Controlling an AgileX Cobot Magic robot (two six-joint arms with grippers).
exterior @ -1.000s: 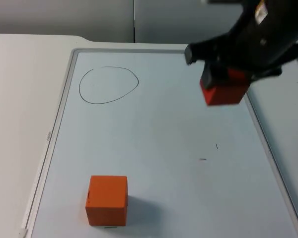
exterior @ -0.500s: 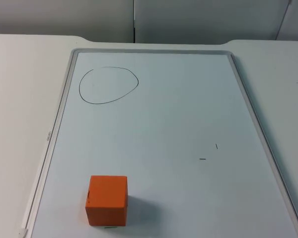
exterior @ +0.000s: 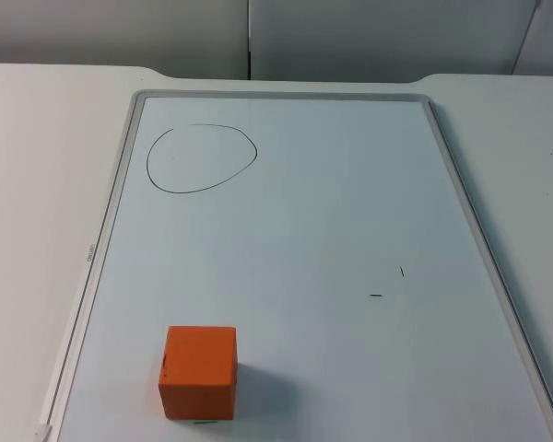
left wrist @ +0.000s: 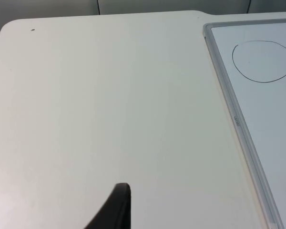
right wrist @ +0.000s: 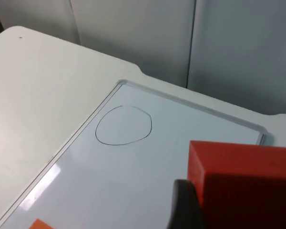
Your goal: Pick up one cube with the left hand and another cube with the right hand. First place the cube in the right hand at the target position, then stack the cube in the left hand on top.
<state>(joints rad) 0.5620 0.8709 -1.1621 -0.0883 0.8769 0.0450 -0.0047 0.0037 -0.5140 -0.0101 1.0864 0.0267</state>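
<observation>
A: Where is the right gripper [right wrist: 214, 210], and what is in it?

B: In the right wrist view its black finger is pressed against the side of a red-orange cube [right wrist: 243, 183], so I take it as clamped on that cube and lifted above the board. The hand-drawn oval outline [right wrist: 124, 125] on the white board [right wrist: 86, 191] lies ahead of the held cube, well apart from it, toward the board's far corner.

A: So the coming move turns on that gap?

B: I judge so. The cube has to travel forward and across until it hangs over the oval, then come down. The cube has no long axis to align.

A: And the other cube?

B: The orange cube [exterior: 199, 371] sits on the board near its front edge, on the left arm's side, well apart from the oval [exterior: 202, 158]. The left gripper [left wrist: 115, 210] waits over the bare white table [left wrist: 109, 95], off the board's grey frame [left wrist: 238, 119]; its fingers are apart.

A: What differs from a second ago?

B: In the top view the right arm and its cube hung over the board's far right corner then; half a second ago they were out of that view. The orange cube has not shifted.
</observation>
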